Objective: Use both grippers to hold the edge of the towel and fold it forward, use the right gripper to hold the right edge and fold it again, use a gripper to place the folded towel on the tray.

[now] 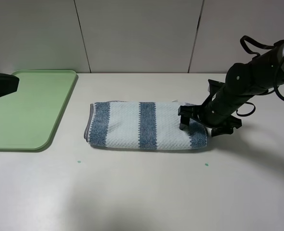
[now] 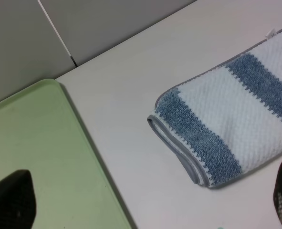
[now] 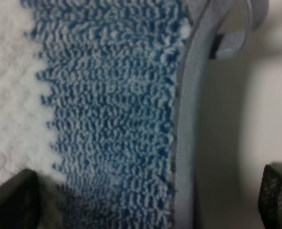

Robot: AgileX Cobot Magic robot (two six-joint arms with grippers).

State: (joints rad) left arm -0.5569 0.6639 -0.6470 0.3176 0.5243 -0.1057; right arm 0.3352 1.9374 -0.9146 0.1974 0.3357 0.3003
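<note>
Our right hand (image 1: 200, 126) gapes over the right hem of the towel (image 1: 132, 126), seemingly soft and limp; we'd pinch there. Left hand (image 2: 145, 200) open too.

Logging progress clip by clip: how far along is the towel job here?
Done: the towel lies folded once on the table. In hand: the right tool stands open astride its right edge, not yet gripping. Remaining: the second fold, then the move onto the tray.

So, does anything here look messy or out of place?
Nothing really stands out. The towel lies folded flat on the table beside the tray, and the right gripper is open at the towel's right edge.
</note>
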